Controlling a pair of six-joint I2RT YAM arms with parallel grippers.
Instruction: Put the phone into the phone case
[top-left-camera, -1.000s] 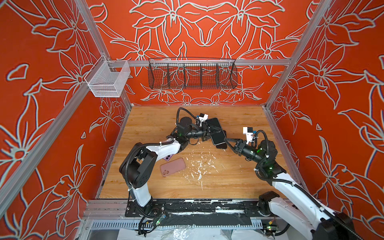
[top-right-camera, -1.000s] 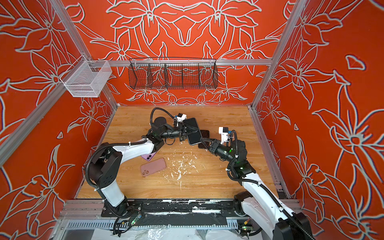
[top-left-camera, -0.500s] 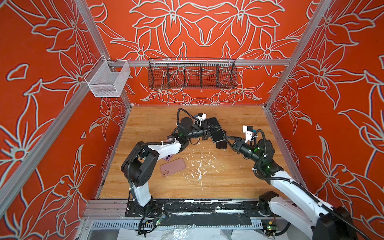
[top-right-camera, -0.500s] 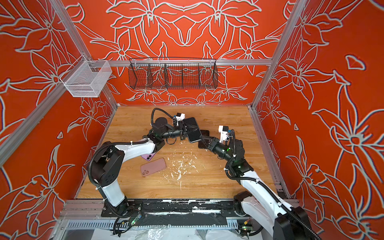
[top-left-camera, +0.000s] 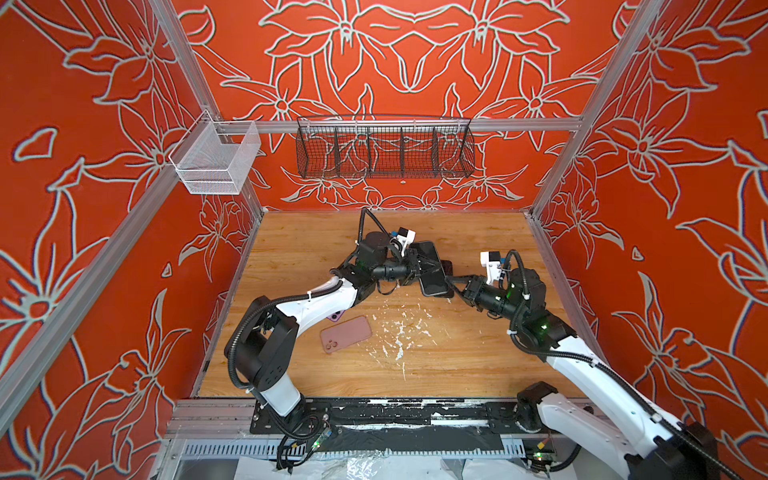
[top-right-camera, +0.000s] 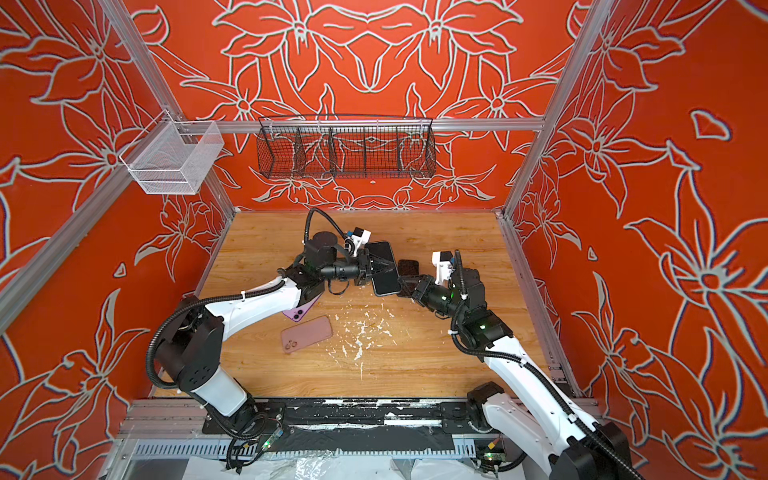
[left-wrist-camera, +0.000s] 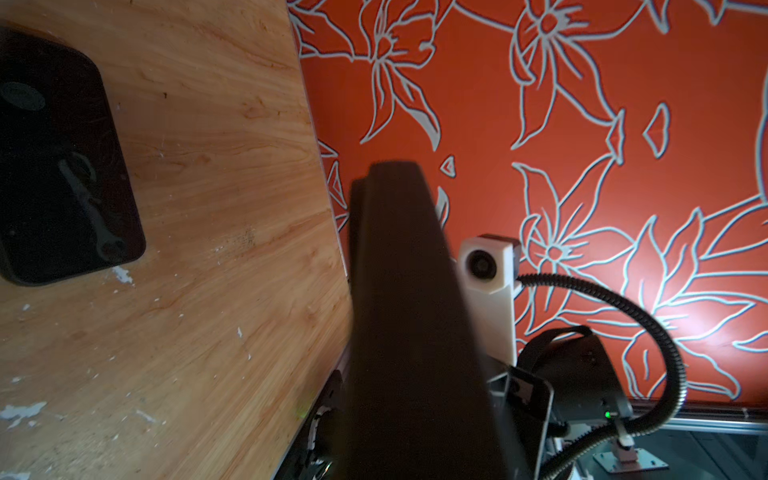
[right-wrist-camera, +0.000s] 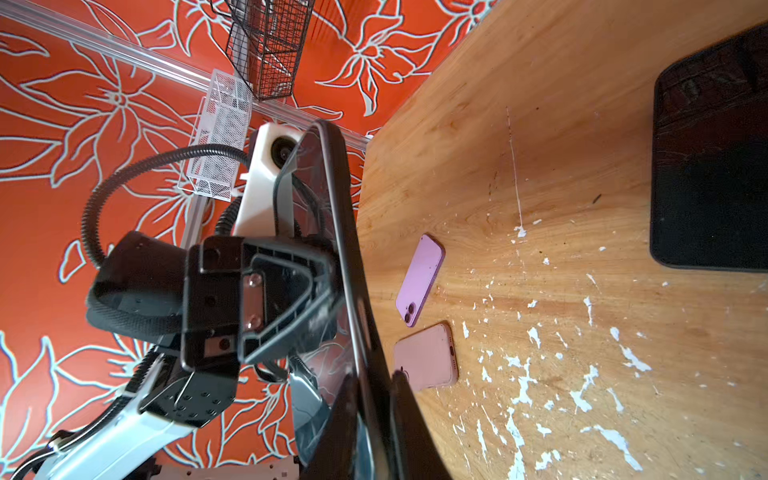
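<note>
A dark glossy phone (top-left-camera: 434, 284) (top-right-camera: 384, 284) hangs above the middle of the wooden table, and both grippers hold it. My left gripper (top-left-camera: 424, 266) (top-right-camera: 380, 266) is shut on its side. My right gripper (top-left-camera: 451, 284) (right-wrist-camera: 376, 386) is shut on its near end, one finger on each face. The phone (left-wrist-camera: 407, 311) shows edge-on in the left wrist view and hides the left jaws. A pink phone case (top-left-camera: 345, 333) (right-wrist-camera: 426, 357) lies flat at front left. A purple phone (top-right-camera: 300, 311) (right-wrist-camera: 419, 280) lies back-up beside it, partly under my left arm.
A black phone (top-right-camera: 407, 268) (left-wrist-camera: 62, 166) lies on the table under the held phone. White flecks (top-left-camera: 399, 332) dot the wood at centre. A black wire basket (top-left-camera: 384, 151) hangs on the back wall. A white mesh basket (top-left-camera: 214, 160) hangs at the left corner.
My right gripper has stayed at the phone's near end and closed on it. The left gripper has kept its hold, and the phone has barely shifted.
</note>
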